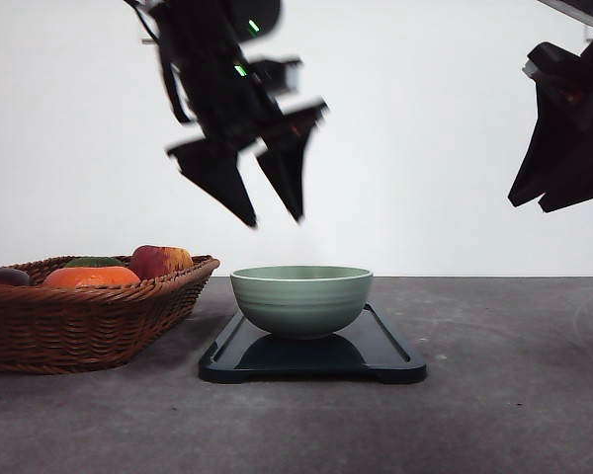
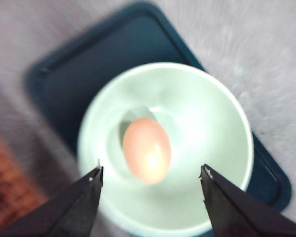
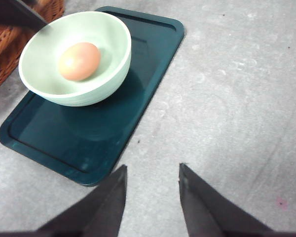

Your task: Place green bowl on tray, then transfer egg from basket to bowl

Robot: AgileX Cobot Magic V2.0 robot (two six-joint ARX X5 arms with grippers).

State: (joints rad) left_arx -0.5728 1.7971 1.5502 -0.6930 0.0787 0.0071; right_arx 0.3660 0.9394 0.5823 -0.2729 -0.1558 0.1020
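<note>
- one green bowl (image 1: 301, 299) stands upright on one tray (image 1: 385, 357), toward the tray's far end in the front view, with bare glossy tray in front of it.
- one egg (image 2: 146, 150) lies on its side at the bottom of the bowl; the front view hides it behind the bowl's wall, while both wrist views look down into the bowl and show it.
- one basket (image 1: 79, 321) sits on the table (image 1: 514, 395) just to the left of the tray, its rim near the bowl but apart from it.
- in the basket the front view shows a red-yellow apple (image 1: 160, 261), an orange fruit (image 1: 91, 277), something green (image 1: 92, 262) behind it, and a dark item (image 1: 2, 276) at the left edge that cannot be identified.
- two grippers hang in the air. the left gripper (image 1: 276, 219) is above the bowl, tilted, its two fingers spread wide and holding nothing; its wrist view shows the egg between and below the fingertips (image 2: 95, 175), not touching them.
- the right gripper (image 1: 536, 203) is high at the right, well apart from the tray; its wrist view shows its fingers (image 3: 116, 190) a moderate gap apart over bare table, gripping nothing.
- the right wrist view shows most of the tray's outline with rounded corners (image 3: 165, 34), which the front view foreshortens.
</note>
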